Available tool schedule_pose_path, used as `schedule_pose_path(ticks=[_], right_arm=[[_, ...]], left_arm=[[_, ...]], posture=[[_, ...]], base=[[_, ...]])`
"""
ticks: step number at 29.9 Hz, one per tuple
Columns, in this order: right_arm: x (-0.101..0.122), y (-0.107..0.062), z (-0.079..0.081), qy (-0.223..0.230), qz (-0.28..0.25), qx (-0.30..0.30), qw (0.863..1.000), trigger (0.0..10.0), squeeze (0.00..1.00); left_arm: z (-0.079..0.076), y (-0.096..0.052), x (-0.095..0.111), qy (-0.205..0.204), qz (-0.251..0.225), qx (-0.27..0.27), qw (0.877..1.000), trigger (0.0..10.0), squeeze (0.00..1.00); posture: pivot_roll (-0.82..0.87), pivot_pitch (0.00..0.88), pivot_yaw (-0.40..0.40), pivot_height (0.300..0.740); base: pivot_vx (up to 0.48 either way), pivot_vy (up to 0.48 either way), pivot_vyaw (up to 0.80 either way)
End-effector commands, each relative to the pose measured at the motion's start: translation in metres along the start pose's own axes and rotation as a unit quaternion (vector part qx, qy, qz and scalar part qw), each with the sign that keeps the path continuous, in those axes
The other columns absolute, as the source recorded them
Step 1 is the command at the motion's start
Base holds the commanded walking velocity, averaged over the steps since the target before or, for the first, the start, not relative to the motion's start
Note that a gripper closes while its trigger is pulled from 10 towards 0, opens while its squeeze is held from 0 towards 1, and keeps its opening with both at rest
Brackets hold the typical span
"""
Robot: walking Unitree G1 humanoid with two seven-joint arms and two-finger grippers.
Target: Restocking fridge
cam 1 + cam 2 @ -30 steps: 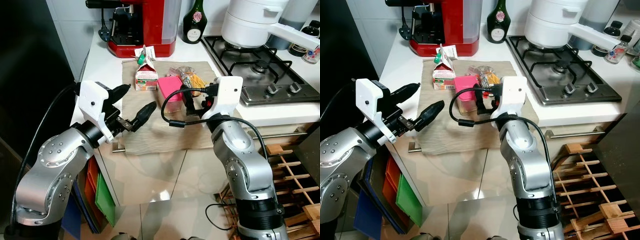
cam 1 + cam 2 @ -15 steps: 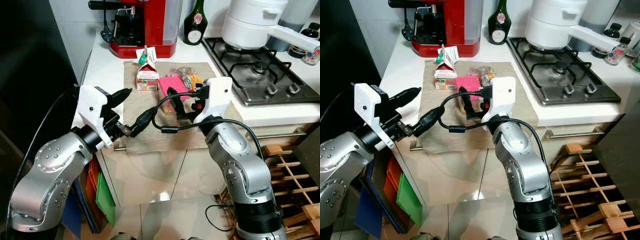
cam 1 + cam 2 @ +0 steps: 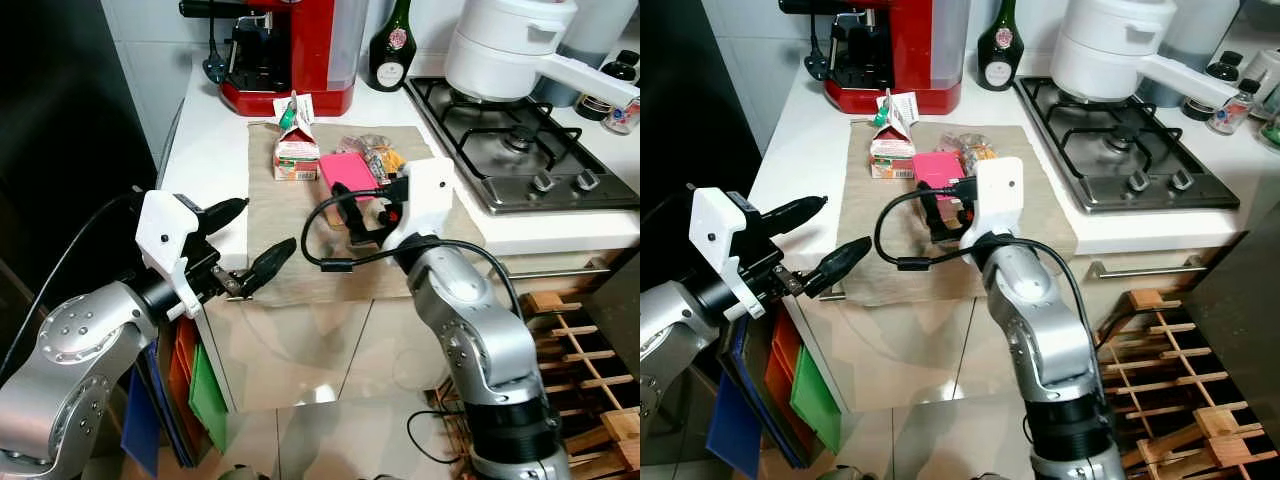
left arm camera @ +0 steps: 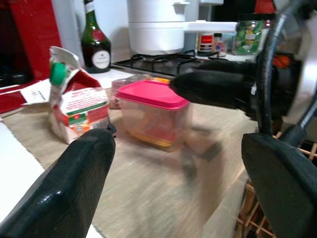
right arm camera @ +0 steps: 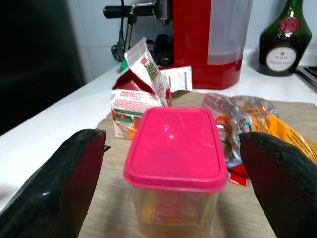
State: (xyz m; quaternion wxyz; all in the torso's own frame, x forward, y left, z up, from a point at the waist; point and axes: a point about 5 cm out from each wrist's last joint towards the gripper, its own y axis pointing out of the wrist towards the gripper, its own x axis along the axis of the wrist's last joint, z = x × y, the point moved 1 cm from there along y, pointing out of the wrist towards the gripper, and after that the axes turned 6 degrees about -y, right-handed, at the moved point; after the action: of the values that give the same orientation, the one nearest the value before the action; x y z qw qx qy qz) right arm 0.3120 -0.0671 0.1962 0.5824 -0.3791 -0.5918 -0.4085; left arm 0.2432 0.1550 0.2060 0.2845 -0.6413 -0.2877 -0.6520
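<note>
A clear container with a pink lid (image 3: 343,172) stands on a beige cloth (image 3: 300,240) on the counter. Behind it are a small milk carton (image 3: 293,152) and a snack bag (image 3: 380,155). My right gripper (image 5: 171,141) is open just in front of the container, one finger (image 5: 69,183) on either side of it and not touching it. My left gripper (image 3: 268,224) is open too, over the cloth's near-left edge, with nothing between its fingers (image 4: 64,193). It is well short of the carton (image 4: 77,106).
A red coffee machine (image 3: 290,50) and a green bottle (image 3: 388,45) stand at the back. A gas hob (image 3: 520,140) with a white pot (image 3: 510,45) lies to the right. A dark fridge front (image 3: 60,140) rises on the left, and a wooden rack (image 3: 590,350) sits low right.
My left arm has drawn back to the left, toward the counter's front edge. The right gripper has moved in toward the pink-lidded container.
</note>
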Motion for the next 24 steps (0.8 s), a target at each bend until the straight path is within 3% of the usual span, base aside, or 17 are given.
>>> schedule_pose_path(ticks=[1,12,24], right_arm=[[-0.001,0.001,-0.002,0.0,0.008,-0.003,1.0,10.0,0.0],[-0.016,0.002,-0.004,-0.004,0.049,-0.019,0.999,10.0,0.0],[-0.023,0.014,0.012,0.0,0.08,0.017,0.997,10.0,0.0]], left_arm=[[-0.006,0.001,0.003,0.009,-0.004,-0.012,1.0,10.0,0.0],[-0.009,0.005,0.002,0.005,0.001,-0.033,0.999,10.0,0.0],[-0.009,0.011,0.004,0.005,0.003,-0.05,0.999,10.0,0.0]], posture=[[0.09,0.0,-0.042,0.74],[0.07,0.0,-0.018,0.74],[0.06,0.002,0.029,0.74]], base=[[0.0,0.0,0.0],[0.0,0.0,0.0],[0.0,0.0,0.0]])
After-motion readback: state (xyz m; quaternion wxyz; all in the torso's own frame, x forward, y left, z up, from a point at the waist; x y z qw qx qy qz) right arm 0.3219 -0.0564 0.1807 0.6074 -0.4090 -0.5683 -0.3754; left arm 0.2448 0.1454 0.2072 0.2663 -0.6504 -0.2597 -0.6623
